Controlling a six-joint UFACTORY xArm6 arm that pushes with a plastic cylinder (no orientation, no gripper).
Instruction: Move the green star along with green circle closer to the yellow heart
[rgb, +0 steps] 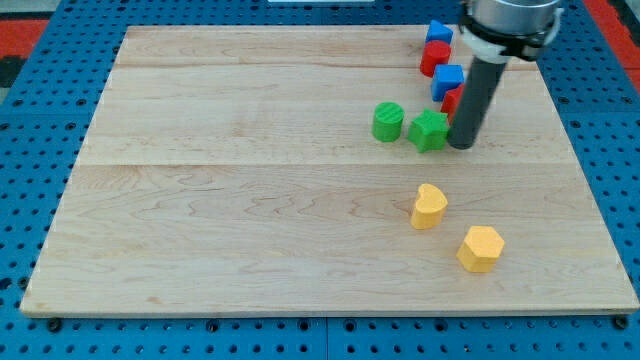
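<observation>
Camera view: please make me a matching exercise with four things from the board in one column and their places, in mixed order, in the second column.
1. green star
2. green circle
3. yellow heart
4. my tip

A. leftmost of the four
B. nearest the view's bottom
C. just right of the green star
D. between the green circle and my tip

Pairs: 1-D, 2-A, 3-B, 4-C

Wooden board (250, 230) on blue pegboard. My tip (461, 146) just right of green star (429, 131); green circle (388, 121) at star's left; yellow heart (429, 206) below them.
</observation>
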